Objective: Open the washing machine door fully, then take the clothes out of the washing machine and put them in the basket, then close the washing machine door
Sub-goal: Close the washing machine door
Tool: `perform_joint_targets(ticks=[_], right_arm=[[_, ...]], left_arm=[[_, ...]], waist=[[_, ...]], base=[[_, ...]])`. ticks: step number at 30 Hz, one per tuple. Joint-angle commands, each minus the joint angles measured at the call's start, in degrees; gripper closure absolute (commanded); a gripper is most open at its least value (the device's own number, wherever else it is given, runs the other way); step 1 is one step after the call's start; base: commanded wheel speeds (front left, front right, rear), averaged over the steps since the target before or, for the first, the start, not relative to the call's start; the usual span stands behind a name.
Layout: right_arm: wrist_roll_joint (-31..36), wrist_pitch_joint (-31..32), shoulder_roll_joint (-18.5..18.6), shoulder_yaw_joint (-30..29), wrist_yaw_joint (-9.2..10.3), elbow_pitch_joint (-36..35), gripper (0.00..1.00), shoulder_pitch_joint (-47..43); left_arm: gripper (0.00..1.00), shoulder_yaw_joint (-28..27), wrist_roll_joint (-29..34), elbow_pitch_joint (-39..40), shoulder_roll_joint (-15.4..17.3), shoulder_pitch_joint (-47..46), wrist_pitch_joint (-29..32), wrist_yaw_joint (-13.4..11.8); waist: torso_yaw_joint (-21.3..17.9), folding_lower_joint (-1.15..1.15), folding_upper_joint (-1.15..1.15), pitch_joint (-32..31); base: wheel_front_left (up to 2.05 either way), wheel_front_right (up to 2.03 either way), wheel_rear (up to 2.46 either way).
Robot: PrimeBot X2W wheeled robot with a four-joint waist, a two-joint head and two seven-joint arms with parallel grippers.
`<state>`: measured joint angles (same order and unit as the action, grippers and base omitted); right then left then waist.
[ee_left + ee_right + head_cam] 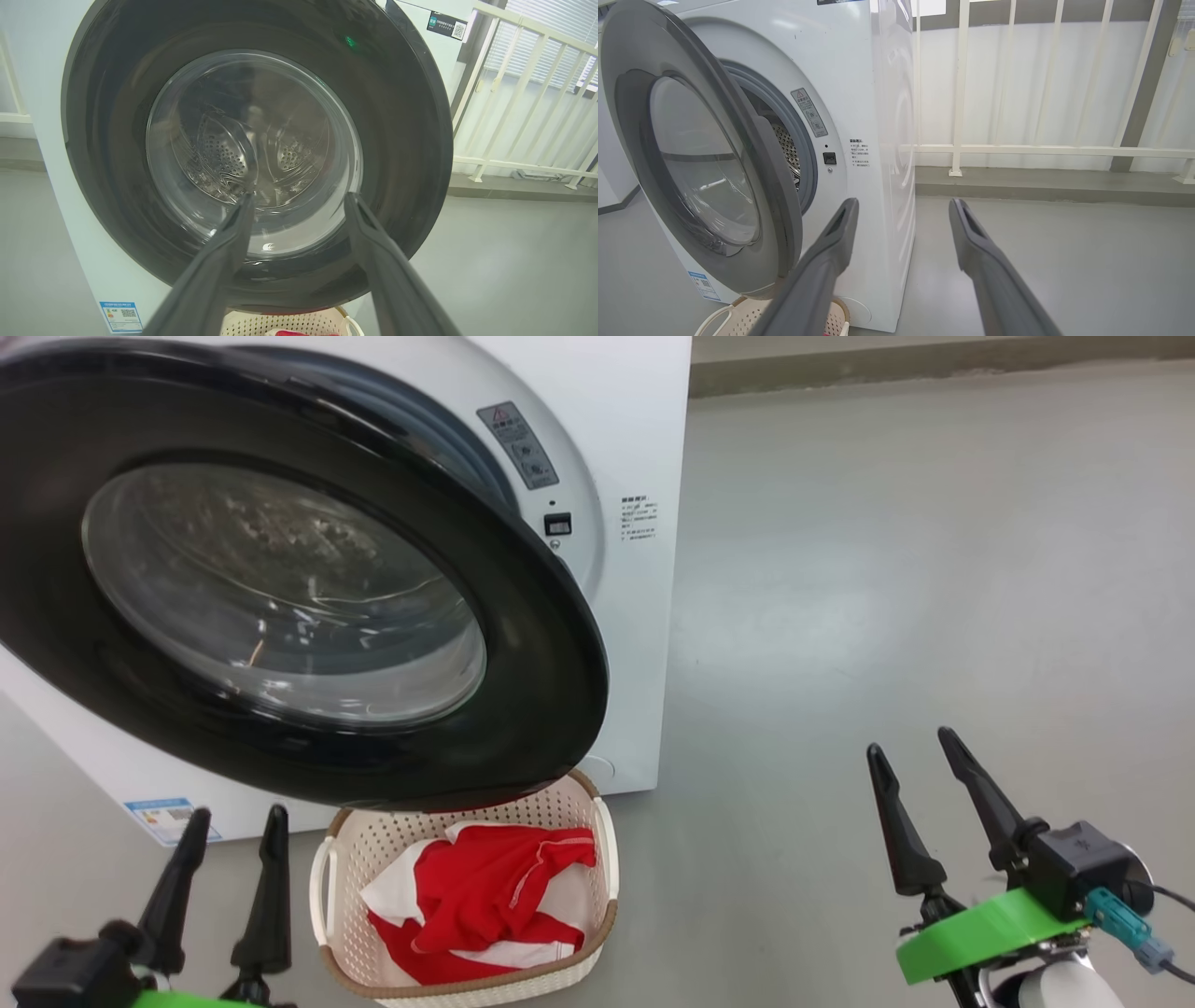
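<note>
The washing machine door (280, 588) stands partly open, its black rim and glass bowl hanging over the basket (327, 882). Red and white clothes (485, 896) lie inside that basket on the floor before the white washing machine (635, 448). My left gripper (235, 826) is open at the lower left, below the door, nothing between its fingers. In the left wrist view the left gripper (299, 198) points at the door (397, 116) glass. My right gripper (910, 747) is open at the lower right, over bare floor. The right wrist view has the right gripper (903, 205) beside the door's (775, 186) edge, with the drum (787, 147) behind.
Grey floor (934, 569) stretches to the right of the machine. A white railing (1017, 149) and a low kerb run behind it. A blue label sticker (163, 817) sits low on the machine's front.
</note>
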<state>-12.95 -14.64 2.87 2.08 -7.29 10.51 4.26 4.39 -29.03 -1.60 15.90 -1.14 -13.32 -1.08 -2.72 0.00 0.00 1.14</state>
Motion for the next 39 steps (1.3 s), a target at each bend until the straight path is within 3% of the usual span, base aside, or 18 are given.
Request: perform_joint_targets(ticks=[1, 12, 39], right_arm=[[0.5, -0.4, 0.0, 0.7, -0.20, -1.8, 0.00, 0.2], [0.6, -0.4, 0.0, 1.1, -0.20, -2.7, 0.00, -1.3], [0.4, -0.4, 0.0, 2.6, -0.20, -0.9, 0.00, -1.4]], left_arm=[[0.00, -1.9, 1.5, 1.0, 2.2, -0.6, -0.9, -0.7], [0.00, -1.9, 6.0, -0.7, 2.2, 2.0, -1.5, -2.1], [0.00, -3.6, 11.2, -2.2, -1.6, 1.9, -1.7, -0.3]], waist=[[-0.2, 0.00, 0.00, -0.5], [-0.5, 0.00, 0.00, -1.1], [1.7, 0.00, 0.00, -1.5]], base=[[0.00, 0.00, 0.00], [0.00, 0.00, 0.00], [0.00, 0.00, 0.00]])
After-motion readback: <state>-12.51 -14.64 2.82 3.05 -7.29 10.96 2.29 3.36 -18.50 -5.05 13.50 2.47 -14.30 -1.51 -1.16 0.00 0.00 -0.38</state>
